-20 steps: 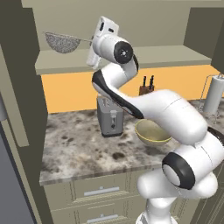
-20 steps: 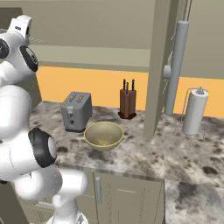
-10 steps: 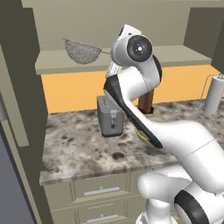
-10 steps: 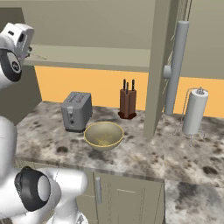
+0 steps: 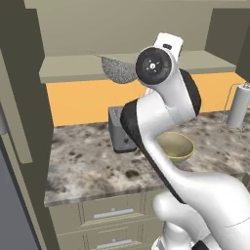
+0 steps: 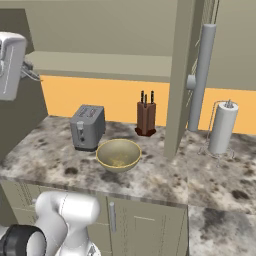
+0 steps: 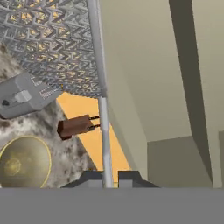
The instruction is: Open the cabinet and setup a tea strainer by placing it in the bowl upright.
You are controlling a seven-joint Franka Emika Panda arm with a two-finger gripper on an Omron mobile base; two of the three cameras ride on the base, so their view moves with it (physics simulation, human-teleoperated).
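- Tea strainer [image 7: 57, 48] off the shelf and airborne, mesh basket hanging just in front of the open cabinet [image 5: 97, 29], above the counter; also seen as a grey mesh cup in the left base view.
- Thin straight handle running from the basket rim down the hand view into the gripper [image 7: 107, 178], so long axis in line with the gripper's own axis, basket at the far end from the fingers.
- Jaws pinched tight on the end of that handle; finger tips flanking the bar on either side.
- Bowl [image 7: 24, 161] on the counter well below and off to one side of the basket, not under it; in the hand view low left, while the mesh sits top left.
- Judged: carry phase, cabinet door already swung out, strainer lifted but not yet over the bowl.
- Next move likely a sideways shift plus descent, keeping the basket mouth-up over the bowl.
- Grey toaster [image 6: 88, 127] just beside the bowl, knife block [image 6: 146, 118] behind it near the wall: both close to the descent path.
- Paper towel roll [image 6: 222, 128] well apart, beyond the open door [image 6: 177, 75].
- Risk, as a judgement: long lever from a grip at the handle end, so possible pivot or tip-over on release.
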